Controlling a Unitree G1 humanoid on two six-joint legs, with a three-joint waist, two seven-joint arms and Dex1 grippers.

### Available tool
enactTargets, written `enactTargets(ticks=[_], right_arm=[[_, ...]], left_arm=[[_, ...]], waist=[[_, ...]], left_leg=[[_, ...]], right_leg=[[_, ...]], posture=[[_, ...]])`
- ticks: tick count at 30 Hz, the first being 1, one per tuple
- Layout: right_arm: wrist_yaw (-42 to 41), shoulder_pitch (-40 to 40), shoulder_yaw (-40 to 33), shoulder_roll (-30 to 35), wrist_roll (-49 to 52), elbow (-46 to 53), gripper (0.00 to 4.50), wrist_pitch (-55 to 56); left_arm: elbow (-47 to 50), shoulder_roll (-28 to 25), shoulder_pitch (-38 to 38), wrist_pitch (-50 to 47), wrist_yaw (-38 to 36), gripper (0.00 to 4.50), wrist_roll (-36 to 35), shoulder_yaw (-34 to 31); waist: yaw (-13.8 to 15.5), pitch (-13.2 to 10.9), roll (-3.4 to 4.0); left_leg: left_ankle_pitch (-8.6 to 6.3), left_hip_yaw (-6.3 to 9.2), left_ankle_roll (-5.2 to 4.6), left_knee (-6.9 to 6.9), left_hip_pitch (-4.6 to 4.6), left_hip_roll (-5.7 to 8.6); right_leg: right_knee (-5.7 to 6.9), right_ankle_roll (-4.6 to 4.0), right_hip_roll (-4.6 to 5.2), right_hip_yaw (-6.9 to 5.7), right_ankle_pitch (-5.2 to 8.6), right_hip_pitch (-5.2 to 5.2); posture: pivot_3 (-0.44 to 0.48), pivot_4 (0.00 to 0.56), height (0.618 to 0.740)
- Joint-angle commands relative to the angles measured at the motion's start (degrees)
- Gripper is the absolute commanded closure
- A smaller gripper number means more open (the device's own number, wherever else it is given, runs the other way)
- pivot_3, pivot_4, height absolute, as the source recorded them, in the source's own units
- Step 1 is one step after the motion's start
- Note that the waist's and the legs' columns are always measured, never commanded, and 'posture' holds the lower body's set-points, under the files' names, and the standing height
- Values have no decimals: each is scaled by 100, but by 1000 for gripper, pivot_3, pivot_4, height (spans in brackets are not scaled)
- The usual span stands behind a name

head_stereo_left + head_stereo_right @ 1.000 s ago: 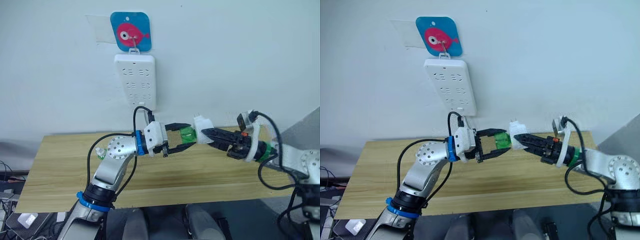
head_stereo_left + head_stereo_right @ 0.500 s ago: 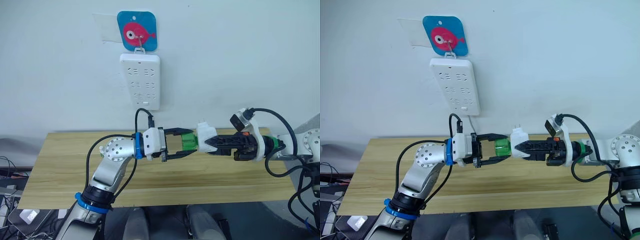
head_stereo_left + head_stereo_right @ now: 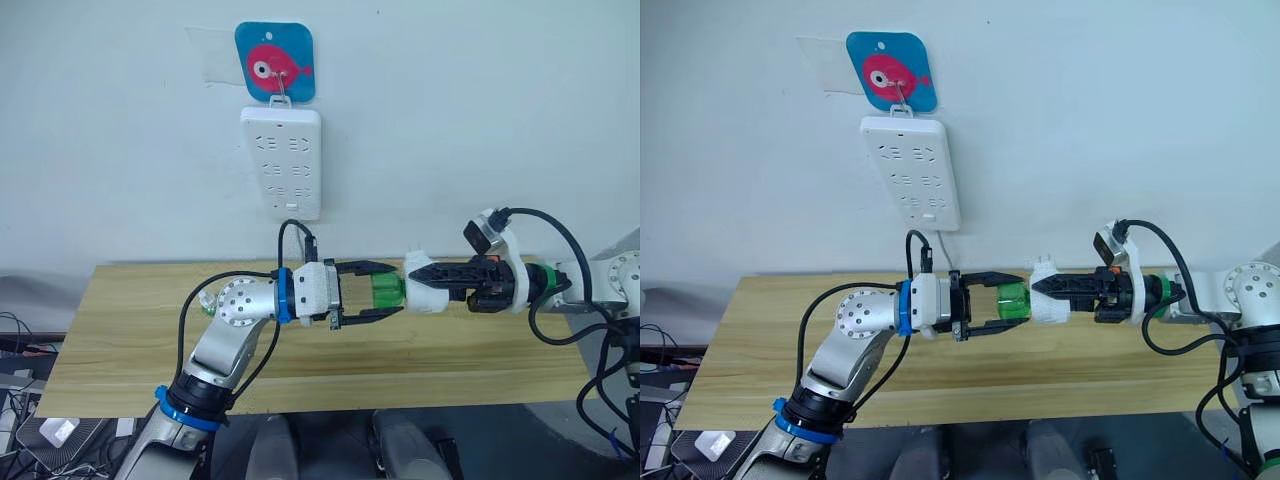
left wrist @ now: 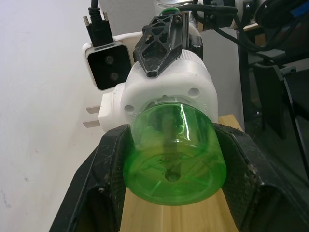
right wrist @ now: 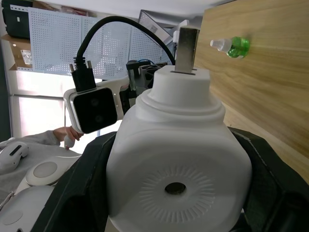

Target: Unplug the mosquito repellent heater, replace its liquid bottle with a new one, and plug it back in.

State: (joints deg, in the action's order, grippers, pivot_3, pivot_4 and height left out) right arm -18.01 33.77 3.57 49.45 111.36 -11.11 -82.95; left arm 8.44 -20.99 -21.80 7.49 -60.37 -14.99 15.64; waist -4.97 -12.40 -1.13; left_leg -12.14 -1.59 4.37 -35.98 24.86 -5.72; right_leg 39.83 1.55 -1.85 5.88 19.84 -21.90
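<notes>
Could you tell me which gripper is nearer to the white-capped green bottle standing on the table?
Left. The capped bottle stands beside the left arm, behind the left gripper; the right gripper, holding the heater, is farther.

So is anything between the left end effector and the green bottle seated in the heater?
Nothing visible. The left end effector already has its fingers on either side of the liquid bottle, which is seated in the mosquito repellent heater gripped by the right end effector, above the table.

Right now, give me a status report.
Right gripper shut on heater, unplugged, over table. Left gripper around its green bottle, still in heater. Capped new bottle stands on table. Nothing blocking.
</notes>
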Motion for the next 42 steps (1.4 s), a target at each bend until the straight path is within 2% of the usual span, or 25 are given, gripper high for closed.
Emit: enactTargets(ticks=[1, 3, 6, 9, 11, 12, 14, 16, 19, 22, 23, 24, 25, 29, 31, 32, 33, 34, 36, 38, 42], right_arm=[[-156, 77, -118, 85, 164, 181, 1478, -24], [-151, 66, -121, 102, 164, 205, 1478, -20], [-201, 24, -85, 223, 164, 415, 1478, -83], [-265, 41, 6, 323, 149, 580, 1478, -153], [-338, 83, 53, 333, 123, 622, 1478, -179], [-346, 100, 74, 325, 112, 622, 1478, -167], [-356, 133, 114, 311, 90, 599, 1478, -140], [-371, 177, 144, 295, 62, 550, 1478, -127], [-368, 209, 181, 289, 101, 464, 1478, -87], [-392, 199, 180, 321, 151, 393, 1478, -68], [-407, 185, 173, 340, 159, 381, 1478, -74], [-422, 175, 168, 355, 162, 365, 1478, -82], [-433, 165, 161, 367, 161, 353, 1478, -85], [-446, 145, 120, 412, 163, 219, 1478, -44], [-463, 133, 100, 441, 107, 185, 1478, -56], [-472, 126, 98, 450, 97, 176, 1478, -63], [-476, 122, 102, 457, 107, 171, 1478, -65], [-479, 125, 107, 464, 125, 166, 1478, -62], [-479, 140, 113, 468, 146, 146, 1478, -59], [-464, 163, 109, 457, 157, 98, 1478, -47], [-467, 188, 113, 441, 163, 69, 1478, -53]], left_arm=[[96, 25, 20, -41, 56, 2238, -24, 46], [208, 21, 39, -435, 95, 2238, -210, 34], [636, -89, -84, -2915, 406, 2238, -1549, -134], [297, -72, -458, -6043, 1314, 2238, -3813, -816], [-568, 6, -786, -7652, 1885, 2238, -5259, -1345], [-1038, 67, -926, -8139, 2136, 2238, -5884, -1590], [-1610, 146, -1097, -8696, 2514, 2238, -6516, -1858], [-1613, 127, -1131, -8974, 2548, 2238, -6672, -1853], [-1601, 209, -1202, -9045, 2770, 1299, -6853, -1979], [-1643, 122, -1320, -8877, 2870, 381, -6668, -2233], [-1613, 23, -1343, -8827, 2824, 117, -6584, -2314], [-1600, -72, -1372, -8790, 2788, 41, -6528, -2390], [-1468, -198, -1375, -8705, 2685, 41, -6391, -2395], [31, -1019, -1144, -7761, 1523, 41, -5374, -1913], [1103, -1878, -574, -5955, 138, 41, -3840, -1142], [1350, -2067, -284, -4815, -278, 41, -2992, -841], [1408, -2012, -50, -3743, -415, 41, -2324, -710], [1346, -1766, 105, -2945, -256, 41, -1898, -735], [1195, -1386, 286, -2066, 32, 41, -1378, -783], [915, -1202, 474, -591, -67, 41, -502, -591], [-36, -691, 411, 2484, 301, 41, 927, -397]], waist=[[0, 0, 0], [0, 0, 0], [-4, -2, 1], [-12, -6, -1], [-19, -10, -3], [-18, -10, -3], [-44, -12, -5], [-50, -19, -10], [-27, -34, -11], [3, -36, -12], [4, -37, -13], [4, -37, -12], [5, -39, -12], [-5, -78, -18], [-13, -83, -13], [-19, -84, -7], [-13, -91, 7], [-3, -97, 18], [59, -107, 11], [93, -112, 1], [131, -112, 1]], left_leg=[[0, 0, 0, 0, 0, 0], [0, 0, 0, 0, 0, 0], [-1, 1, -1, 0, 0, 0], [-9, 14, -16, -2, 1, 0], [-10, 25, -18, -6, 1, 0], [-10, 29, -19, -7, 1, 2], [-11, 31, -20, -10, 1, 5], [-10, 31, -18, -10, 1, 5], [1, 29, 2, -8, 1, 3], [2, 28, 3, -10, 1, 2], [2, 27, 4, -12, 1, 2], [2, 26, 4, -12, 1, 2], [2, 25, 4, -12, 0, 3], [3, 23, 5, -9, -1, 1], [3, 14, 6, -7, -1, 1], [3, 8, 7, -1, -1, -1], [3, 2, 8, 5, -4, -1], [3, -7, 8, 5, -7, -1], [2, -10, 7, -4, -6, 0], [2, -1, 6, -6, 0, -1], [-1, -10, 1, -7, 0, 6]], right_leg=[[0, 0, 0, 0, 0, 0], [0, 0, 0, 0, 0, 0], [1, 0, 0, 0, 0, 0], [4, 3, 0, -11, 2, 0], [9, 6, 0, -19, 3, 1], [10, 7, -1, -22, 4, 2], [10, 8, -1, -23, 5, 3], [7, 9, -1, -23, 5, 3], [4, 8, -1, -22, 6, 3], [5, 8, -1, -23, 6, 4], [5, 8, 0, -23, 5, 6], [5, 8, 0, -22, 6, 8], [5, 8, 0, -21, 5, 8], [4, 8, 0, -20, 5, 7], [-3, 8, 2, -15, 5, 7], [-15, 7, 2, -12, 5, 6], [-24, 6, 2, -8, 4, 8], [-32, 6, 4, -7, 4, 14], [-33, 5, 11, -10, 4, 13], [-30, 4, 13, -15, 2, 15], [-34, 8, 17, -7, -1, 18]], posture=[[-137, 233, 740], [-139, 232, 740], [-139, 236, 740], [-141, 237, 740], [-137, 241, 740], [-138, 242, 740], [-136, 242, 740], [-133, 245, 740], [-133, 247, 740], [-134, 246, 740], [-134, 246, 740], [-136, 247, 740], [-136, 247, 740], [-143, 244, 740], [-141, 243, 740], [-136, 241, 740], [-136, 241, 740], [-134, 239, 740], [-133, 238, 740], [-132, 238, 740], [-130, 233, 740]])
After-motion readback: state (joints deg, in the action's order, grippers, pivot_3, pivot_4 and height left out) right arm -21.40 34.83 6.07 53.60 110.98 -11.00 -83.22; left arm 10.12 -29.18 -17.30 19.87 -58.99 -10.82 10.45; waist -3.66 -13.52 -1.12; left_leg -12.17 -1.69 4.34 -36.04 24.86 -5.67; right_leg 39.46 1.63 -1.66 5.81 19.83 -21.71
